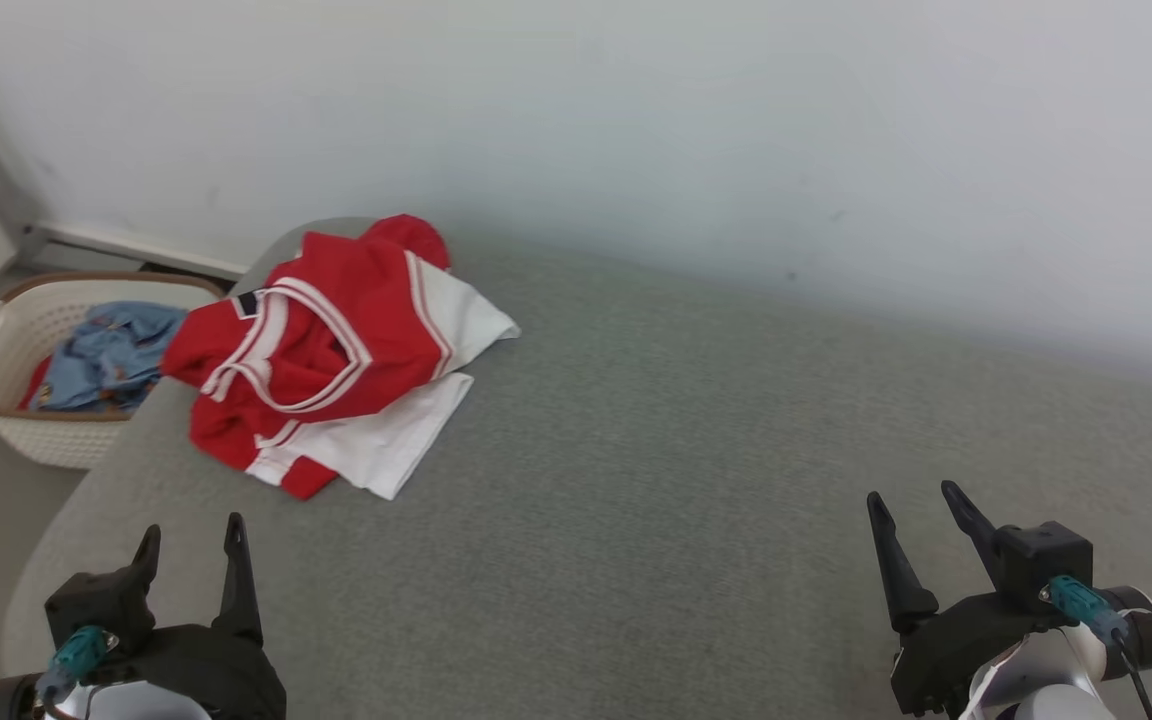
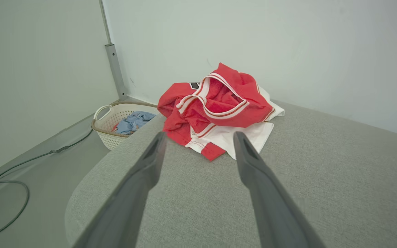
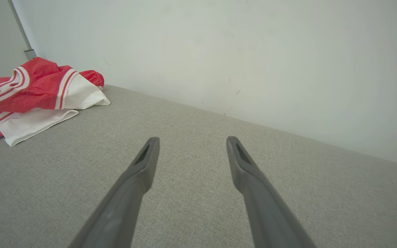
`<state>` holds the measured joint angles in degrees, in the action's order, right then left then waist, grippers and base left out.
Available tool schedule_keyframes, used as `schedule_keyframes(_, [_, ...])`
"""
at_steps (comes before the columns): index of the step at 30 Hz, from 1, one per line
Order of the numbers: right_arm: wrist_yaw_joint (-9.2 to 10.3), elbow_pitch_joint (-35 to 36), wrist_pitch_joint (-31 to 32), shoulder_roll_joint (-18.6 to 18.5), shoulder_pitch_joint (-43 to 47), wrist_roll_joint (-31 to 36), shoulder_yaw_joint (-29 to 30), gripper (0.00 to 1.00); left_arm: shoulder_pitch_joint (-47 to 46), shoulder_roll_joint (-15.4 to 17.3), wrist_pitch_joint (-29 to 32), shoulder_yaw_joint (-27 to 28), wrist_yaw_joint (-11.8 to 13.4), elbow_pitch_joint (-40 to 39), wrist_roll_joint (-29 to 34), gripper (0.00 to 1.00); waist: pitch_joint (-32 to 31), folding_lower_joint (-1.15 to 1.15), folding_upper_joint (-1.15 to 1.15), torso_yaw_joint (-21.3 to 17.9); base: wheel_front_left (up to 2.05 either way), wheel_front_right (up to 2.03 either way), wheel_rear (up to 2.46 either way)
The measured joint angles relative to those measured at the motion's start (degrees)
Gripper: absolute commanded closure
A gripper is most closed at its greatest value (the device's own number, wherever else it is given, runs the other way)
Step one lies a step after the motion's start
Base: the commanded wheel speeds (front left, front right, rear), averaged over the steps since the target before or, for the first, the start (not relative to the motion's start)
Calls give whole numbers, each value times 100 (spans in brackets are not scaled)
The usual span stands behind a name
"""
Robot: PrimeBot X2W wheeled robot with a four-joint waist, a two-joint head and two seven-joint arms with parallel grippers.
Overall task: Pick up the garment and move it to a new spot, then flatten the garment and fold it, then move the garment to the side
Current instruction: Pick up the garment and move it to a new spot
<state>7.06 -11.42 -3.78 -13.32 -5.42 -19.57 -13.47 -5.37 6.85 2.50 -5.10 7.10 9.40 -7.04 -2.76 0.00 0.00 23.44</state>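
A red and white garment [image 1: 331, 350] lies crumpled in a heap at the far left of the grey fabric surface [image 1: 686, 450], near its rounded corner. The left wrist view shows the garment [image 2: 219, 110] straight ahead, beyond the fingertips. In the right wrist view the garment [image 3: 33, 96] lies far off to the left. My left gripper [image 1: 191, 530] hovers open and empty at the lower left, short of the heap. Over at the lower right, my right gripper [image 1: 916, 500] is open and empty too, far from the cloth.
A white woven basket [image 1: 6, 350] with blue clothes in it stands on the floor left of the surface. A pale wall [image 1: 736, 120] runs along the far edge. A dark cable [image 2: 9, 193] lies on the floor.
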Motion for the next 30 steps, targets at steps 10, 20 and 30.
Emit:
schedule_keyframes(10, [0, -135, -42, 25, -245, -30, 69, 0, 199, 7, -9, 279, 1, -163, -3, 0, -5, 0, 0, 480, 0, 0, 0])
schedule_keyframes(20, [0, -186, -129, 78, -240, -32, 43, 0, 172, -46, 52, 277, -9, -112, -101, 0, -3, 0, 0, 487, 0, 0, 0])
schedule_keyframes(30, [-45, 10, -22, -64, -305, 44, -79, 0, -1827, 308, 732, 213, -957, 929, -690, 0, 250, 0, 0, 467, 0, 0, 0])
